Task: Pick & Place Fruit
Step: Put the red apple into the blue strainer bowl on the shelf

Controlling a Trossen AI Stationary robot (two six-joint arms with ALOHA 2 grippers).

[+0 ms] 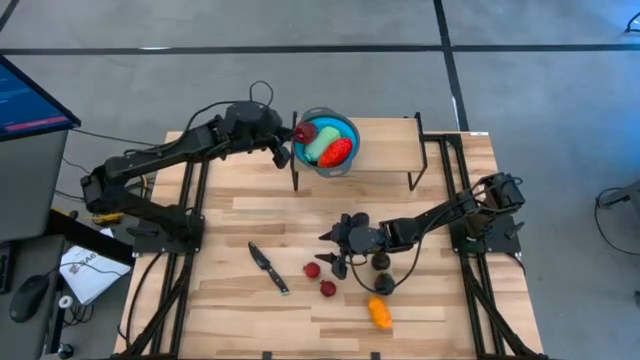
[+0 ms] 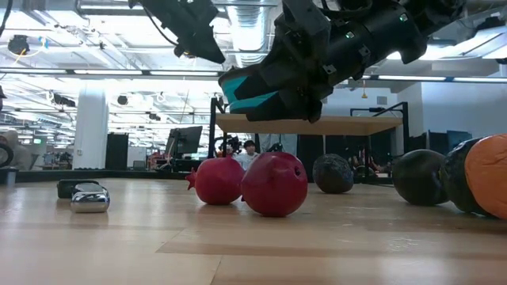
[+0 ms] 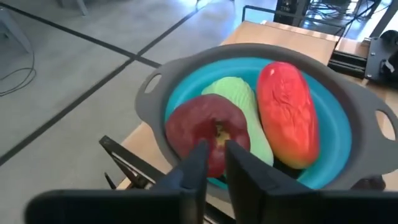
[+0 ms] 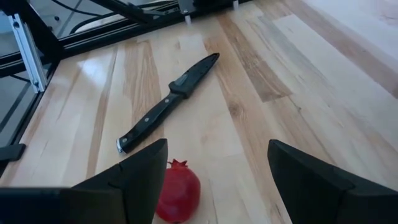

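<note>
The left gripper (image 3: 212,163) hangs over the blue bowl (image 1: 345,128) at the tabletop's far edge, its fingers nearly shut and empty against the side of a dark red apple (image 3: 208,132), with the fruit just above the bowl's near rim. The likely fault is leaving it too close to that rim: the apple could roll off the two pieces already inside and drop outside the bowl. Those pieces are a pale green one (image 3: 245,112) and a red-orange one (image 3: 288,112), lying side by side and filling much of the bowl (little flat floor is left). The right gripper (image 4: 217,180) is spread wide and low over the middle of the tabletop, one finger beside a small red pomegranate-like piece (image 4: 177,195). A poorly centred closing could nudge this rounded piece away, toward the black-handled knife (image 4: 166,104) lying near it. A second small red piece (image 1: 328,289) sits close by, dark purple-black pieces (image 1: 382,283) lie under the right arm, and an orange piece (image 1: 379,313) rests near the tabletop's front edge. All look smooth, hard and prone to rolling.
</note>
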